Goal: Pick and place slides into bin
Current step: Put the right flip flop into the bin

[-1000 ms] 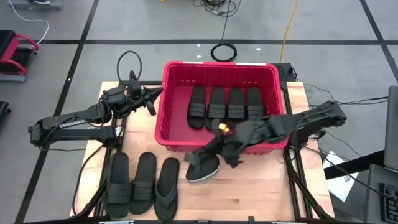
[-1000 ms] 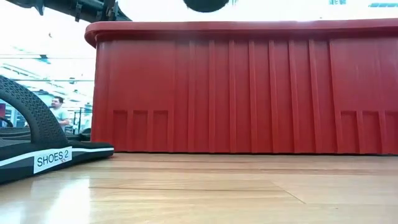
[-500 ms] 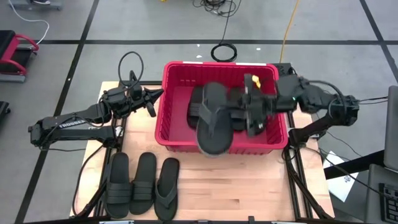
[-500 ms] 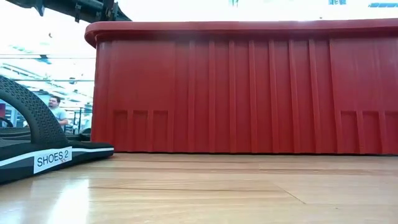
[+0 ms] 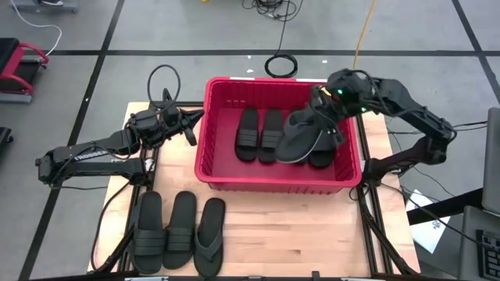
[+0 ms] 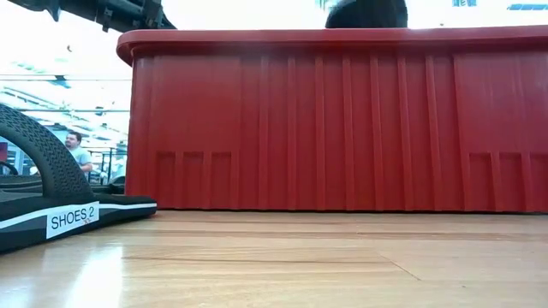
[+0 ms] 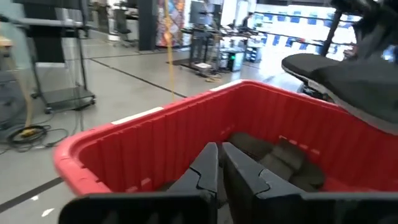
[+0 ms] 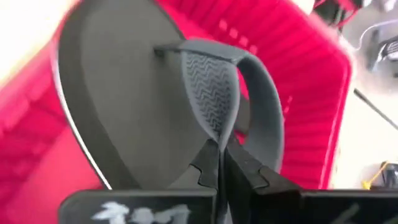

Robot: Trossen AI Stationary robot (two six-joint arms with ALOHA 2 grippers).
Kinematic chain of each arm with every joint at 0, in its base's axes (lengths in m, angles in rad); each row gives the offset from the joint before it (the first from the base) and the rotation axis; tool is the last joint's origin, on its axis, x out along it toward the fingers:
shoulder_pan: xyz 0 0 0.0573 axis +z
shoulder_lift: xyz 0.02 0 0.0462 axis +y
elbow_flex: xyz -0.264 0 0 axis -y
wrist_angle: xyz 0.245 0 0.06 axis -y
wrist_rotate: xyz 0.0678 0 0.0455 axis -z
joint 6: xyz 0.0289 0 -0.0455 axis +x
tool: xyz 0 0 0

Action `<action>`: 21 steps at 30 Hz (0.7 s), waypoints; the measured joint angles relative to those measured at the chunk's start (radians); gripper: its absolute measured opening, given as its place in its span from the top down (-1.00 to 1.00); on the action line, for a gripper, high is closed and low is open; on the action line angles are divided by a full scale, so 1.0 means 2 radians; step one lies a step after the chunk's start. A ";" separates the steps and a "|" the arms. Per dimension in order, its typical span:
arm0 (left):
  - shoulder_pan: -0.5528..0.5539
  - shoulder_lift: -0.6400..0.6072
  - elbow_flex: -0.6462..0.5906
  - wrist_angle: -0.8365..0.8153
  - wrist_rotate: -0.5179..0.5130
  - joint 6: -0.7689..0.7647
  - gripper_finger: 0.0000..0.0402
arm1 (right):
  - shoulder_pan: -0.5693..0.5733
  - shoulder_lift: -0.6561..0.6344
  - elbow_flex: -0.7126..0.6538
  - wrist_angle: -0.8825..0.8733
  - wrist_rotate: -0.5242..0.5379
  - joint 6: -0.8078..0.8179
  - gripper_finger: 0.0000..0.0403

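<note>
Two right fingers pinch flip-flop strap over bin.

I am getting even, bright overhead light in the high view, with only soft shadows lying under the arms. In the low view the room behind the bin is blowing out to white, and the tabletop is throwing back a pale sheen. My right wrist view is smearing: the flip-flop just ahead of the right tool is blurring at its edges. The left wrist view is showing soft focus and bright windows glaring far beyond the left tool.
</note>
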 joint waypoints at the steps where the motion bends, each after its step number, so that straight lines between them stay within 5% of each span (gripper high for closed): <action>1: 0.000 0.000 0.000 0.000 -0.009 -0.002 0.95 | -0.013 0.000 -0.008 -0.003 0.000 -0.016 1.00; 14: 0.006 0.000 0.000 0.000 -0.092 0.006 0.90 | -0.111 -0.004 -0.180 0.011 -0.036 -0.110 1.00; 21: 0.020 0.000 0.000 -0.003 -0.092 -0.006 0.98 | -0.143 -0.004 -0.276 0.067 0.067 -0.191 1.00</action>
